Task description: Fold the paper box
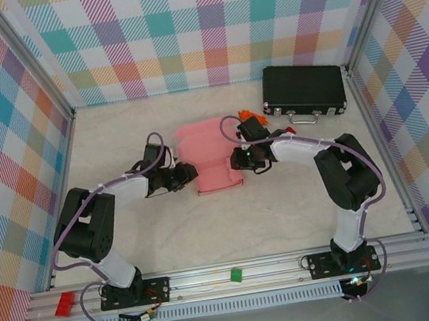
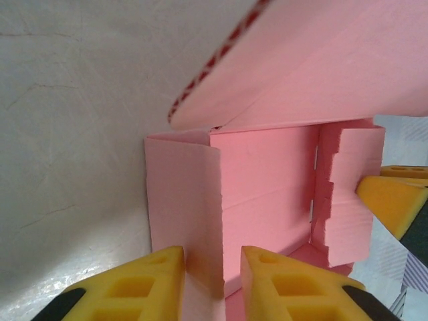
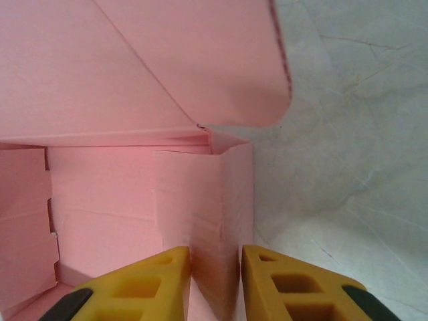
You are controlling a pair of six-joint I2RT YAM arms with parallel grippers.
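Pink thin-card paper box [image 1: 218, 177], half-erected at the centre of the white table [image 1: 286, 214]: lid flap [image 1: 199, 136] raised at 12 o'clock, side walls upright at 9 and 3. Left gripper [image 1: 187, 174] straddles the 9 o'clock wall; whether it pinches cannot be told. Right gripper [image 1: 236, 160] straddles the 3 o'clock wall. The box lies between them, equally near both. Black rectangular case [image 1: 303, 90]: 1 o'clock, well apart.

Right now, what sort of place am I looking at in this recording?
Probably a robot lab test cell: plaid-printed walls box in a pale table, an aluminium rail carries the left arm and right arm, and a pink paper box lies between them.
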